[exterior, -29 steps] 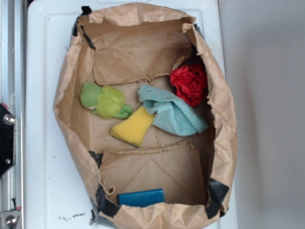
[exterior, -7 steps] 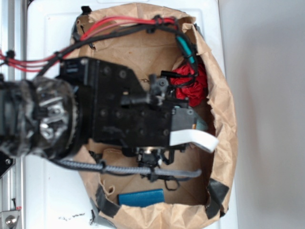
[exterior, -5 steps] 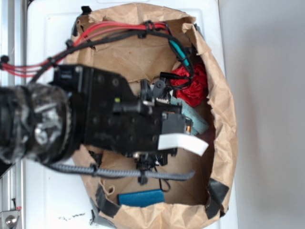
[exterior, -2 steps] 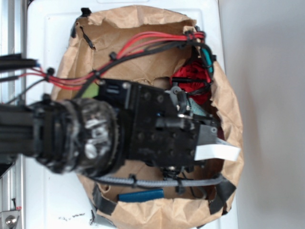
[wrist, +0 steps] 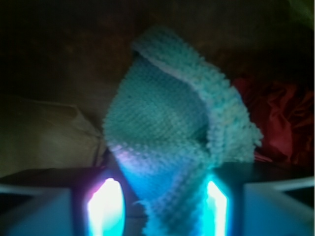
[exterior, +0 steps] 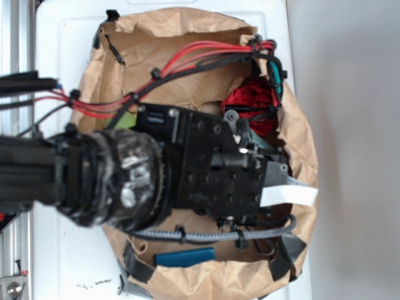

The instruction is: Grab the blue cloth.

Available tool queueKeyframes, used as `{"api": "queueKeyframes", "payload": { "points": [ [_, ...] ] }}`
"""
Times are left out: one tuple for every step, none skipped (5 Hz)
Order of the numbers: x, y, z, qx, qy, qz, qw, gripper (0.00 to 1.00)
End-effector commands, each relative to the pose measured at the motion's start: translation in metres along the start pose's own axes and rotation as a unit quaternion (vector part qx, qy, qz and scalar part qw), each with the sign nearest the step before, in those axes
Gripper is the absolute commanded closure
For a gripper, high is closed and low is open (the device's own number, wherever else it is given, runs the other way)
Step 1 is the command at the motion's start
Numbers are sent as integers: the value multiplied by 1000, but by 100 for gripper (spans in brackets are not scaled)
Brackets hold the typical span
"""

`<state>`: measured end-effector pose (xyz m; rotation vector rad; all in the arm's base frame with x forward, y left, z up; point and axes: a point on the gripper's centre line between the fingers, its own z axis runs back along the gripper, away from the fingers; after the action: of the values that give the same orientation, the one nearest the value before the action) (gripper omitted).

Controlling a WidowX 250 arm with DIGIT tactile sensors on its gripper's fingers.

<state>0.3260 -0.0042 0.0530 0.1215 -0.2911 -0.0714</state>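
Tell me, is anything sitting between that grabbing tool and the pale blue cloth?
Nothing visible. In the wrist view the pale aqua-blue terry cloth runs straight down between the tool's two glowing fingers. The red ruffled fabric ball lies off to the right, beside the cloth.

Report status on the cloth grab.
Gripper down in the paper bag, blue cloth between the fingers; closure not confirmed. Red fabric ball beside the cloth, not blocking.
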Motion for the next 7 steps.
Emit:
{"api": "queueKeyframes", "payload": {
  "points": [
    [15, 2, 8, 11, -28, 11, 999, 100],
    [15, 4, 7, 13, -24, 15, 1000, 100],
    [11, 8, 11, 16, 0, 29, 999, 100],
    [0, 19, 27, 12, 60, 48, 997, 100],
    [-13, 33, 55, -5, 101, 60, 993, 100],
    [-17, 44, 75, -15, 121, 60, 991, 100],
    [-18, 63, 101, -43, 108, 73, 991, 100]
  ]
}}
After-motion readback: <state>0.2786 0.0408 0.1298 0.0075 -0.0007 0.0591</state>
